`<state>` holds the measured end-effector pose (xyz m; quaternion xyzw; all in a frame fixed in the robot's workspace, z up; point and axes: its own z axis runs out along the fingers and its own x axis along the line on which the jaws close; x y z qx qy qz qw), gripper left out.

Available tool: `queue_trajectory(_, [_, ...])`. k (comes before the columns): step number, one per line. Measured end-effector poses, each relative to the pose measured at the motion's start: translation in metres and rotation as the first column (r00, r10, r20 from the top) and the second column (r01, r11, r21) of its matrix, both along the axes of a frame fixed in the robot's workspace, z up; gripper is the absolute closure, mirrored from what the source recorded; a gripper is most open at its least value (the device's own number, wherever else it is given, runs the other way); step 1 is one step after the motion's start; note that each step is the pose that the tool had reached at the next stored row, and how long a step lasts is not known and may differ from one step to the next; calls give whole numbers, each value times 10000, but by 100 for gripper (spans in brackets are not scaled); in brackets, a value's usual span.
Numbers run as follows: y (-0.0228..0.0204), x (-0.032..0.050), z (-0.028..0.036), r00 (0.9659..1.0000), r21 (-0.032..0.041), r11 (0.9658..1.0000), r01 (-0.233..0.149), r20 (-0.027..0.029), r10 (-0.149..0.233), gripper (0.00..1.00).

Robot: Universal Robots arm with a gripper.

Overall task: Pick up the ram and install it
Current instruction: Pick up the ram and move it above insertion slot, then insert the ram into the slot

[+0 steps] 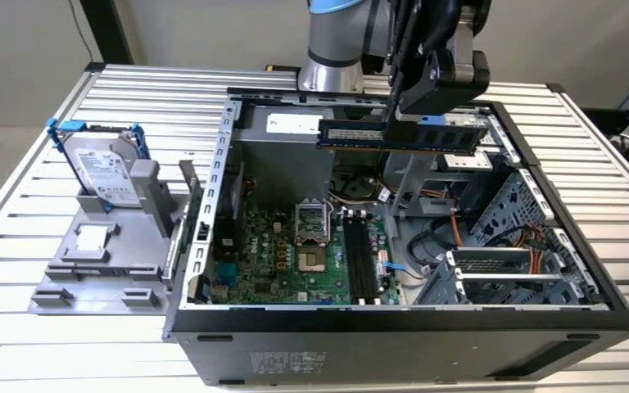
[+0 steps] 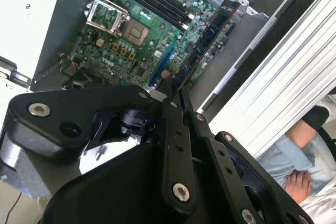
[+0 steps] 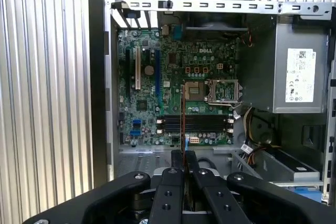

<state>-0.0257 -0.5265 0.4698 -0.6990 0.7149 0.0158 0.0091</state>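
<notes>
The ram (image 1: pixel 445 136) is a long dark-blue stick with black chips, held level high over the open computer case (image 1: pixel 402 327). My gripper (image 1: pixel 415 115) is shut on its top edge, near the middle. In both wrist views the ram shows edge-on, running out from between the fingers (image 2: pixel 175 109) as a thin strip (image 2: pixel 210 35) and a thin line (image 3: pixel 183 124). Below it lie the black memory slots (image 1: pixel 360 262) (image 3: pixel 197 124) on the green motherboard (image 1: pixel 282 262), with clear air between the ram and the slots.
A silver hard drive in a blue frame (image 1: pixel 107 168) stands on a grey fixture (image 1: pixel 101 262) at the exterior view's left. The case holds a power supply (image 3: pixel 299 74), cables and a drive cage (image 1: pixel 500 270). A person's hand (image 2: pixel 299 182) rests beside the table.
</notes>
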Motion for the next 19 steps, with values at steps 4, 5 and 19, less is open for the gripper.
queue_trajectory(4, [42, 2, 1, 10000, -3, 10000, -1, -1, 1, 100])
queue_trajectory(5, [86, 1, 0, 10000, -1, 10000, -1, 0, 1, 100])
queue_trajectory(19, [724, 1, -1, 10000, -1, 10000, -1, 0, 1, 100])
